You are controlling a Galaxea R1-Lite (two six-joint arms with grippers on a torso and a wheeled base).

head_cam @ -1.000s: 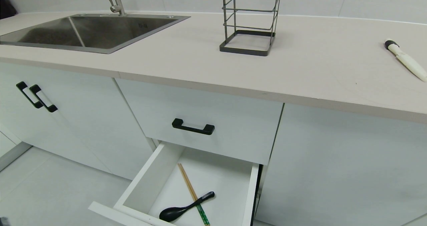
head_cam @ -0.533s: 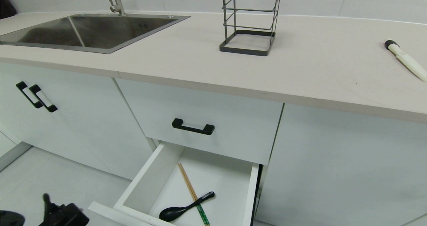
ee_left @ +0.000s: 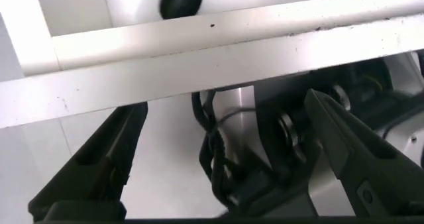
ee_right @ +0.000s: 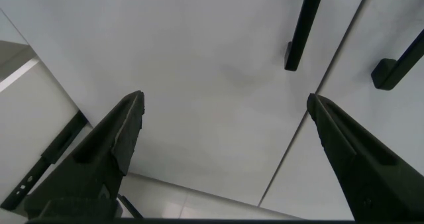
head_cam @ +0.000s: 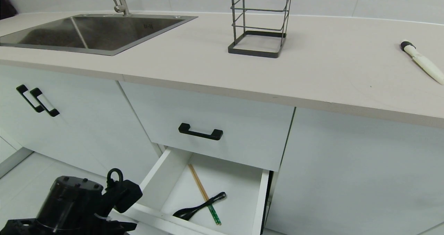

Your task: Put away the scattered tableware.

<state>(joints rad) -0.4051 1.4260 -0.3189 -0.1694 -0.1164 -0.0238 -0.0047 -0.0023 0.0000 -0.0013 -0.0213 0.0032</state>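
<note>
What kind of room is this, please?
Most likely a kitchen: a stainless steel sink is set in a beige countertop, and an open white drawer holds a black spoon and wooden chopsticks.

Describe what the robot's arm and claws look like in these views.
The left arm is matte black, with a rounded cylindrical housing dotted with small screws and a thin black cable loop above it. The left claw and the right claw look alike: each has two black, wedge-shaped fingers tapering to blunt tips. No markings are visible.
</note>
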